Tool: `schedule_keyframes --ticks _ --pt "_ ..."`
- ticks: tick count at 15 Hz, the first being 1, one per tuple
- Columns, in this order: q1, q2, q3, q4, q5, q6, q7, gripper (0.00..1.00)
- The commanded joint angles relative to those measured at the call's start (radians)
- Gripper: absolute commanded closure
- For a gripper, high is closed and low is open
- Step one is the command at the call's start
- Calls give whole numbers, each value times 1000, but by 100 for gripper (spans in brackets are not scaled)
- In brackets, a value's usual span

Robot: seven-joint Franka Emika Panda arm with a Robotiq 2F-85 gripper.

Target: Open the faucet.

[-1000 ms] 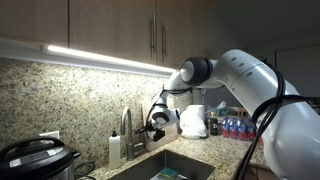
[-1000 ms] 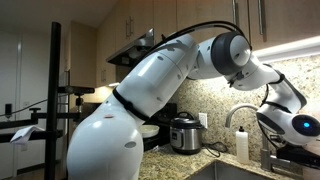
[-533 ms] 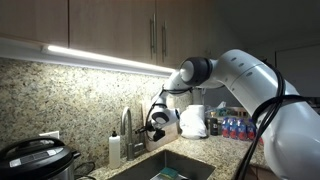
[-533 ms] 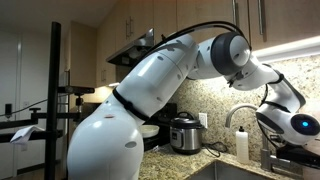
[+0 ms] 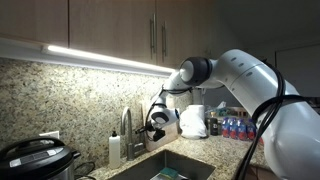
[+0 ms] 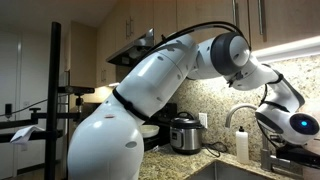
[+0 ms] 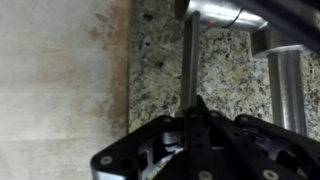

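Tool (image 7: 192,108) against tall brushed-metal gooseneck faucet (image 5: 125,130); thin metal lever (image 7: 188,60) enters between its fingers, gripper closed; speckled granite wall (image 7: 225,70) just behind

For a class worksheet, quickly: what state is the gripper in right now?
Gripper: closed; its tips sit at the faucet lever.

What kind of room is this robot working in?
Most likely a home kitchen: a gooseneck faucet over a sink, a multicooker against a granite backsplash, and wooden wall cabinets above.
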Motion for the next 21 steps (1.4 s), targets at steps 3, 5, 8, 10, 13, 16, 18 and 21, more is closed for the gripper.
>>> schedule_keyframes --ticks 3,5,8,10,13,16,18,21 --pt "2 0 -7 11 -6 29 31 100" --pt "1 -4 -7 6 -2 27 27 100" --pt "-1 -8 -7 -1 5 31 26 100" --pt "-2 -14 -7 -11 10 35 23 100" --pt "-5 -27 -4 -32 21 35 10 100" --pt "-5 -30 -4 -37 22 40 9 100" --pt "-6 -30 -3 -36 22 39 8 100" --pt "-11 -40 5 -46 20 1 -17 100"
